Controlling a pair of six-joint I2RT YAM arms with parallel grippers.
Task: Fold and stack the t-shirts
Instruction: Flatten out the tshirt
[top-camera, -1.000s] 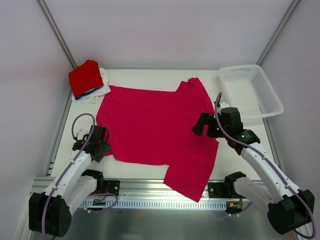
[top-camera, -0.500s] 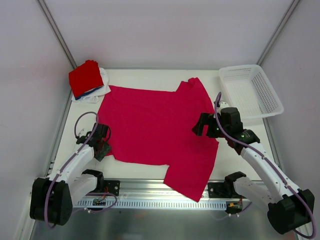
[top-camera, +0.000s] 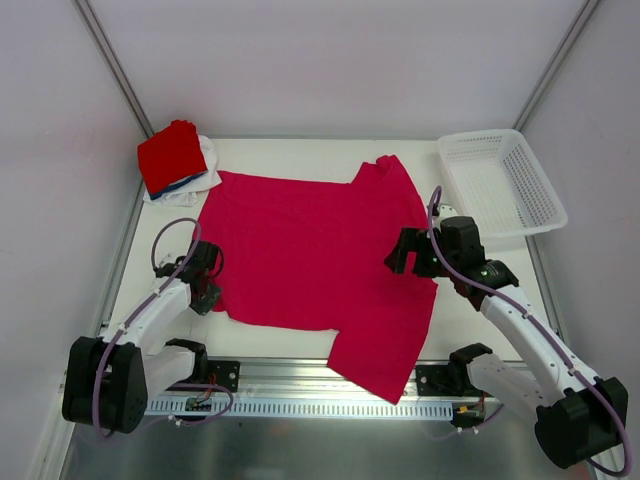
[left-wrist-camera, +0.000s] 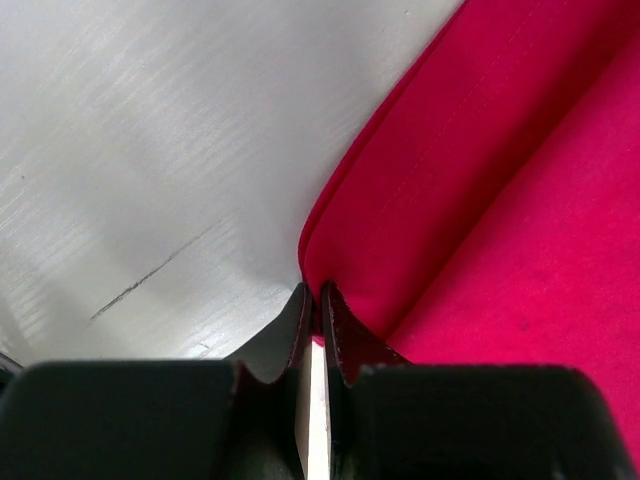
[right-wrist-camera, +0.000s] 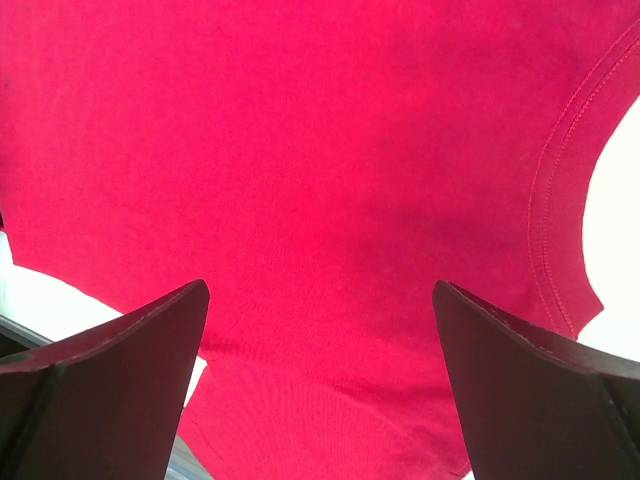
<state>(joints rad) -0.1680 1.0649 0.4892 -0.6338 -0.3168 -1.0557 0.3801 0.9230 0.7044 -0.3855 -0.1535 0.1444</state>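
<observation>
The left fingers (left-wrist-camera: 312, 296) have just snapped shut at the near-left hem corner of the pink shirt (top-camera: 300, 250), which lies spread across the middle of the counter (top-camera: 300, 155). The left arm has crept inward to get there. I read this as the opening pinch for a fold. The right fingers (right-wrist-camera: 318, 288) stay wide open over the shirt's right side.

Only the left wrist view shows the tips meeting at the hem, though I cannot tell whether cloth is caught. Only the top view shows the folded stack (top-camera: 172, 158) at the far-left corner.

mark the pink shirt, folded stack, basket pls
pink shirt (top-camera: 300, 250): top external view, middle of body.
folded stack (top-camera: 170, 155): top external view, red top shirt.
basket (top-camera: 500, 185): top external view, bare mesh floor.
</observation>
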